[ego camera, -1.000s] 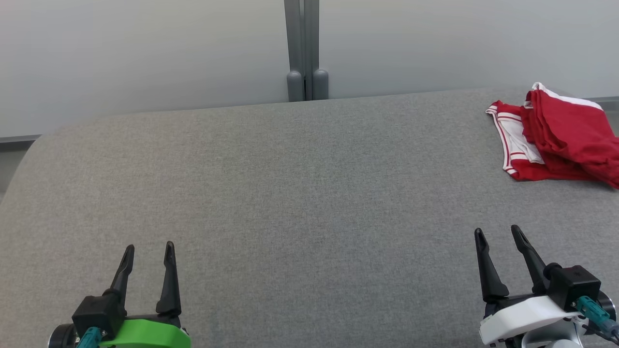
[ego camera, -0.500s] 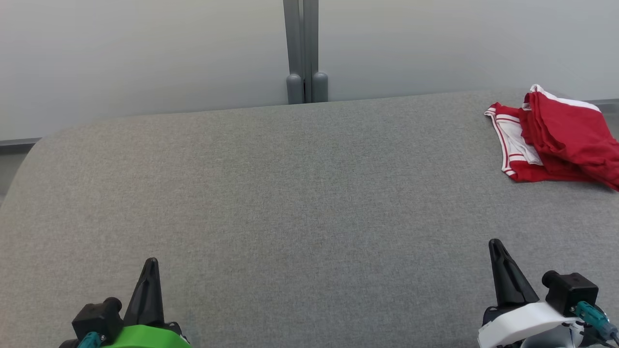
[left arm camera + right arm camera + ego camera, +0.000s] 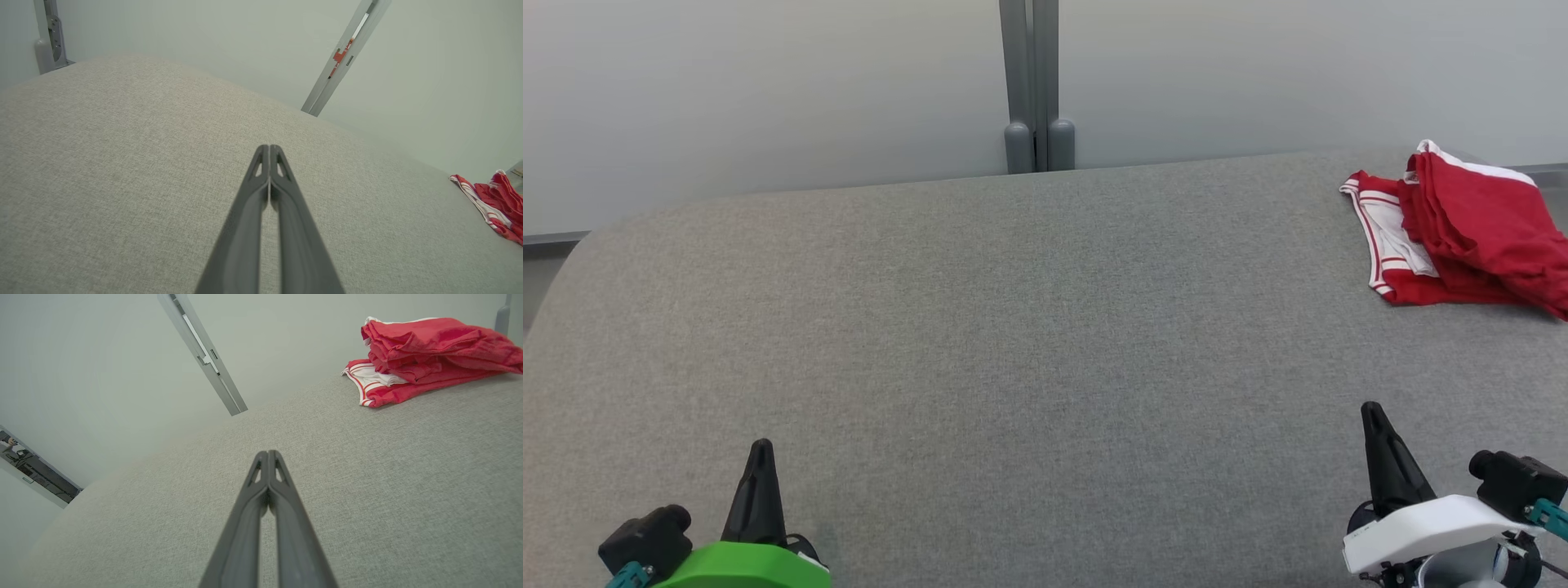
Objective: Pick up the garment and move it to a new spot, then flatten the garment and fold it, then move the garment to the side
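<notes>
The garment (image 3: 1470, 233) is red with white striped trim, folded in a loose pile at the far right of the grey table (image 3: 1029, 343). It also appears as the garment (image 3: 425, 355) at upper right in the right wrist view and the garment (image 3: 496, 204) at the right edge of the left wrist view. My left gripper (image 3: 760, 447) is shut at the lower left, holding nothing. My right gripper (image 3: 1372, 408) is shut at the lower right, well short of the garment, fingers pressed together with nothing between them. The same closed fingers show as left gripper (image 3: 269, 148) and right gripper (image 3: 267, 453).
A pale wall runs behind the table, with a grey vertical post (image 3: 1029, 86) at its middle. The table's far-left corner (image 3: 580, 245) is rounded. The garment lies close to the table's right and far edges.
Both grippers went from open to shut and drew back slightly toward the bottom of the head view. The garment has not moved.
</notes>
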